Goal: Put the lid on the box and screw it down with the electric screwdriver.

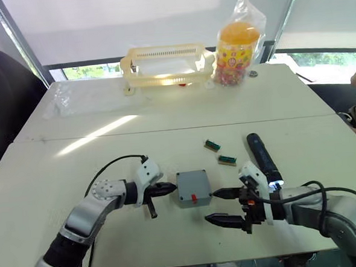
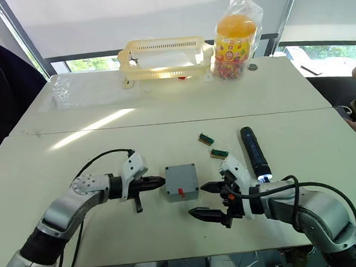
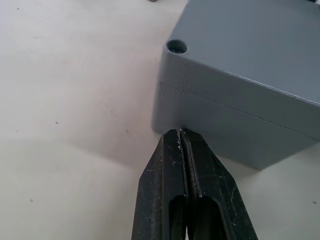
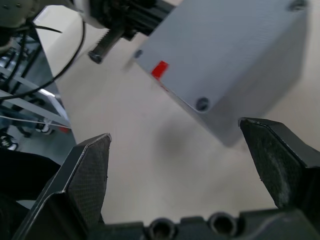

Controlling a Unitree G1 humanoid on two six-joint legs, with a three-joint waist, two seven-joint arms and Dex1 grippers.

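between the pinched-closed left gripper (image 1: 168, 187) and wide-spread, empty right gripper (image 1: 220, 206), the lid (image 1: 190, 182) hides the box's (image 1: 193, 198) inside.

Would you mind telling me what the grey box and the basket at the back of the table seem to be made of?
The box, with the lid seated on it, looks like moulded matte grey plastic: even colour, rounded edges, recessed screw holes at the corners. The basket looks like pale yellow, slightly glossy plastic, judging by its slotted walls; the exact type is not certain.
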